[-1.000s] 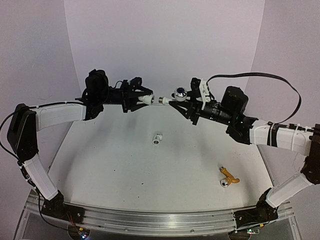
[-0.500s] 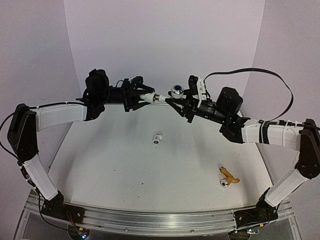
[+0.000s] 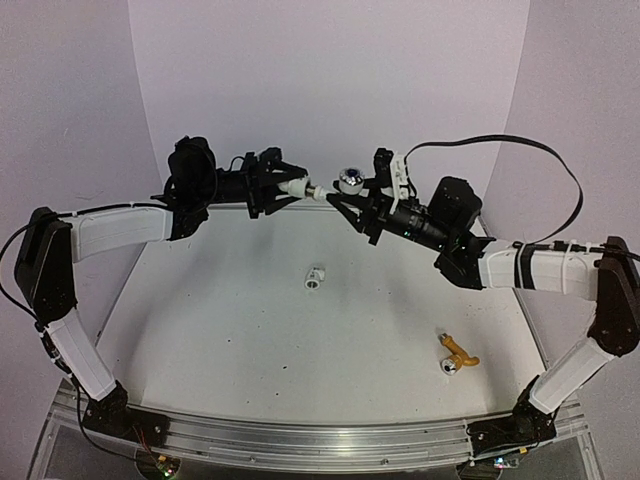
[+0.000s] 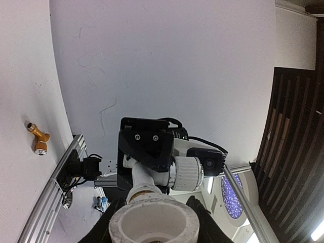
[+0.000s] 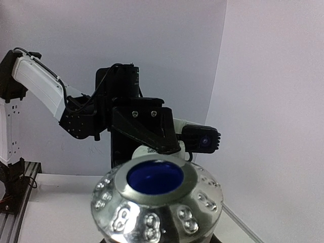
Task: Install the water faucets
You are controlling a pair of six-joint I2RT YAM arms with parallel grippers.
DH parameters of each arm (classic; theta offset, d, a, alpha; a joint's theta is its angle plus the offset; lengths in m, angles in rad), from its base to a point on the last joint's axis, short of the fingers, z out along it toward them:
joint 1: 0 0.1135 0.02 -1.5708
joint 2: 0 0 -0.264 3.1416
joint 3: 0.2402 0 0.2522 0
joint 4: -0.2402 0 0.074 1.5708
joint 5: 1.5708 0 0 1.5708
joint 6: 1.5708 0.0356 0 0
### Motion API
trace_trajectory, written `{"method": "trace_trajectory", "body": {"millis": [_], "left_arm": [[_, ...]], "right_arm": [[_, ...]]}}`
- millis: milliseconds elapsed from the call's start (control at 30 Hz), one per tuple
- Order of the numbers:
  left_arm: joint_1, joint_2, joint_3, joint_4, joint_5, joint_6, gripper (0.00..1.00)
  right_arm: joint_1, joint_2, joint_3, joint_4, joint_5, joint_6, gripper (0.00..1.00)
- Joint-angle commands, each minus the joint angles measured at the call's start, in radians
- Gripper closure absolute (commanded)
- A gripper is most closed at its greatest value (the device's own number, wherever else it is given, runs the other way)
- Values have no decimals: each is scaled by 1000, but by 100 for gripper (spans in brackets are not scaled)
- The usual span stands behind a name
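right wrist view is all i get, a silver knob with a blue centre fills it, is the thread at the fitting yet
Observer: The white faucet has its threaded end right at the mouth of the white fitting held in the left arm's fingers. I cannot tell whether it has entered.
Operator: ok where's the yellow one
Observer: The yellow faucet lies on the table, toward its near right, with nothing touching it.
Operator: any fitting left for it
Observer: Yes, a second white fitting lies mid-table, on its own.
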Motion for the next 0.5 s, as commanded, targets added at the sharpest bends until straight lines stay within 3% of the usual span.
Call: {"method": "trace_trajectory", "body": {"millis": [0, 467], "left_arm": [[-14, -29, 10, 64, -7, -4, 100], [-15, -52, -26, 63, 38, 36, 100]], "right_arm": [[30, 10, 62, 104, 4, 50, 100], [30, 54, 132, 59, -17, 97, 100]]}}
